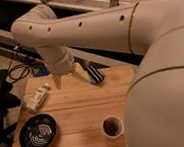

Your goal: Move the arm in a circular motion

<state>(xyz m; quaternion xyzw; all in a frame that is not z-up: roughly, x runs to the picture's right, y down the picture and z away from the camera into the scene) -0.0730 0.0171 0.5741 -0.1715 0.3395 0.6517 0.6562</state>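
The arm (95,30) is a very large cream-white tube with small dark holes and a thin gold ring (132,30). It fills the right side of the camera view, runs to the upper left, then bends down over the back of the wooden table (79,107). Its gripper (68,77) hangs well above the table's back edge, left of centre. The two yellowish fingers (79,71) stand apart with nothing between them.
On the table are a white bottle (37,97) lying at the left, a black patterned bowl (38,132) at the front left, a white cup of dark liquid (112,126) and a dark striped object (95,75) at the back. Cables (16,72) lie on the floor at the left.
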